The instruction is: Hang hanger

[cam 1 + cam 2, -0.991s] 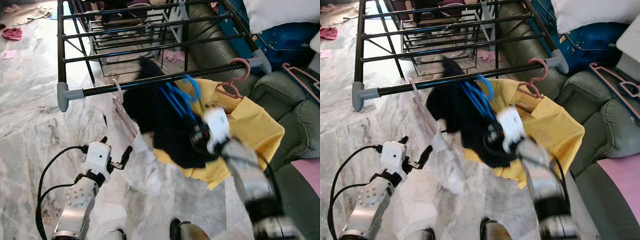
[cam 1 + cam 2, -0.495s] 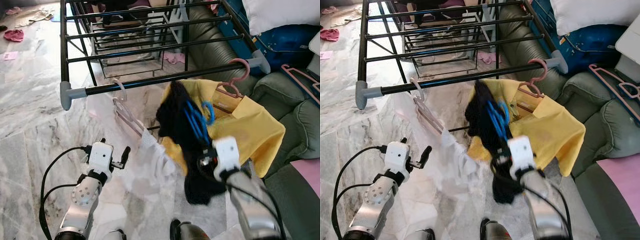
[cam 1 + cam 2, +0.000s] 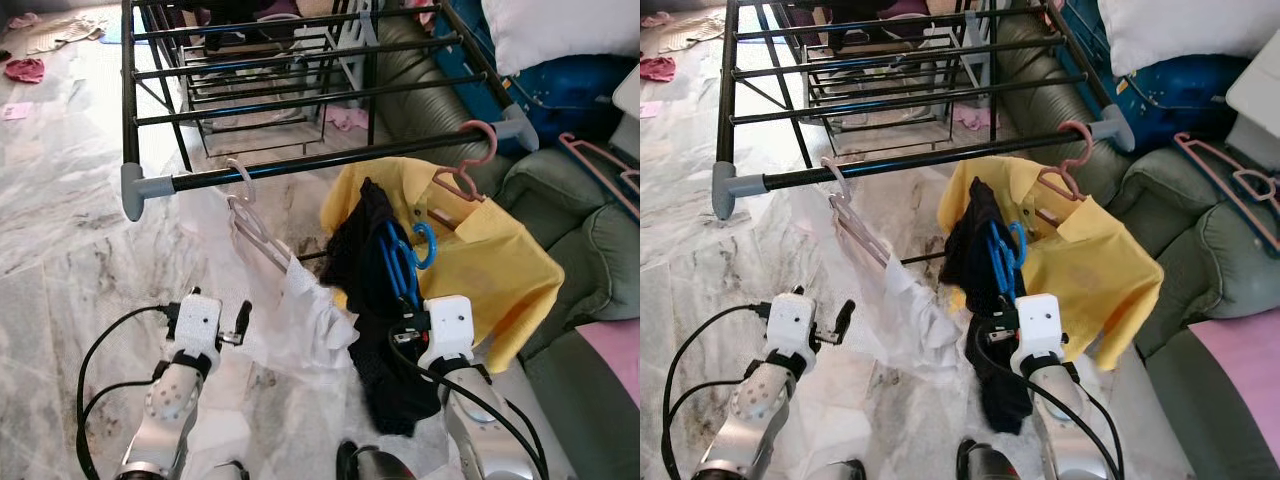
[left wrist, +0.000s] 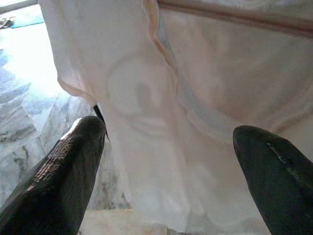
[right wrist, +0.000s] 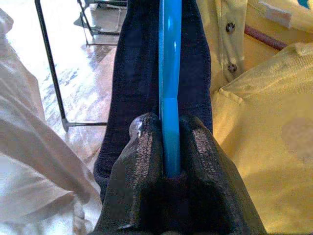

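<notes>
Lowered right claw [image 5: 168, 147], wrist view shows it pinching blue hanger [image 5: 169, 73]

Bare rail [image 3: 300, 164] stretch between white garment [image 3: 300, 310] and yellow shirt [image 3: 480, 260].

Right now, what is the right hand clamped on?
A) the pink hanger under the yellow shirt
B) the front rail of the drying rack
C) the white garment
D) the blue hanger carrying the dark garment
D: the right wrist view shows the right hand shut on the blue hanger, with the dark garment draped on it; the rack rail is above, untouched.
</notes>
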`<state>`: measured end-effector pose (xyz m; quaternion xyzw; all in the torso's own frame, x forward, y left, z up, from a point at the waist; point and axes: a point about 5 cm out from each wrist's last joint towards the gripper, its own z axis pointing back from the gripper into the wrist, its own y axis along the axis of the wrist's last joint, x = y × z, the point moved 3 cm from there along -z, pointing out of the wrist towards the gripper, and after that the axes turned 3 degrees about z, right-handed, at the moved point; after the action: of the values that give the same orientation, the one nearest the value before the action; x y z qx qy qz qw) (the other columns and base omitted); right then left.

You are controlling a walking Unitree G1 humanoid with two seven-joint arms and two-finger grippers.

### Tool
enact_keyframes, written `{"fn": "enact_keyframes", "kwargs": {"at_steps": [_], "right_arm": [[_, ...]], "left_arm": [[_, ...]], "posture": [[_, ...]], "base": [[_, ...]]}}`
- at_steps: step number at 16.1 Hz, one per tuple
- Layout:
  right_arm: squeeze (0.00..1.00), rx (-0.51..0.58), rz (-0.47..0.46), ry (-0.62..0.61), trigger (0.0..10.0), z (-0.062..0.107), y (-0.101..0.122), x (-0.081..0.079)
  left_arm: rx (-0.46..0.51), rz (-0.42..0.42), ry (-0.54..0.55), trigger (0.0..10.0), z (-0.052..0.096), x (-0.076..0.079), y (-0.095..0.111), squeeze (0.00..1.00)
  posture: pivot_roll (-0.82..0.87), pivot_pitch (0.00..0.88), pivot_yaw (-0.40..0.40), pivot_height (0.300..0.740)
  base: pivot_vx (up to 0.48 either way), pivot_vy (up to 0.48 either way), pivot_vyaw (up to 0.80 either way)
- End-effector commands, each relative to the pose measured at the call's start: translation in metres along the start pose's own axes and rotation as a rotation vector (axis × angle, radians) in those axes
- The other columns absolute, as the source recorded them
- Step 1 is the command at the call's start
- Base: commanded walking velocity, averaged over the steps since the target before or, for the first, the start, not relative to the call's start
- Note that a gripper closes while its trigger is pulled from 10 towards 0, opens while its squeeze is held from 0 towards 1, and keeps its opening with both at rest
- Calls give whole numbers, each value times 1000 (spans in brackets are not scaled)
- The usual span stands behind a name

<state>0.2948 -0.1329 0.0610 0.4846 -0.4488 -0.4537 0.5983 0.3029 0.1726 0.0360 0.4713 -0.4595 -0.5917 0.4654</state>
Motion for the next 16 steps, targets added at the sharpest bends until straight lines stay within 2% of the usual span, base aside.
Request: {"fn": "enact_keyframes", "kwargs": {"at_steps": [1,8,11,14,16], "right_arm": [[0,27,1,-34,10000,1,5,5],[0,-4,-18,-83,10000,-4,-6,9],[0,-18,-21,-95,10000,-5,-10,12],[0,-73,-45,-147,10000,0,-26,26],[0,-79,-48,-146,10000,0,-28,26]], "left_arm": [[-29,-4,18,10000,4,-2,-9,0],[-17,-26,24,10000,-9,-1,-3,0],[-11,-37,13,10000,-18,0,2,0],[-18,-38,1,10000,-17,3,-2,0],[-24,-37,-7,10000,-14,7,-5,0]], "posture": [[-71,125,-69,740],[-54,47,-60,740],[-50,21,-61,740],[-42,6,-68,740],[-41,5,-70,740]], "base": [[0,0,0],[0,0,0],[-282,0,0],[-331,0,0],[-322,0,0]]}}
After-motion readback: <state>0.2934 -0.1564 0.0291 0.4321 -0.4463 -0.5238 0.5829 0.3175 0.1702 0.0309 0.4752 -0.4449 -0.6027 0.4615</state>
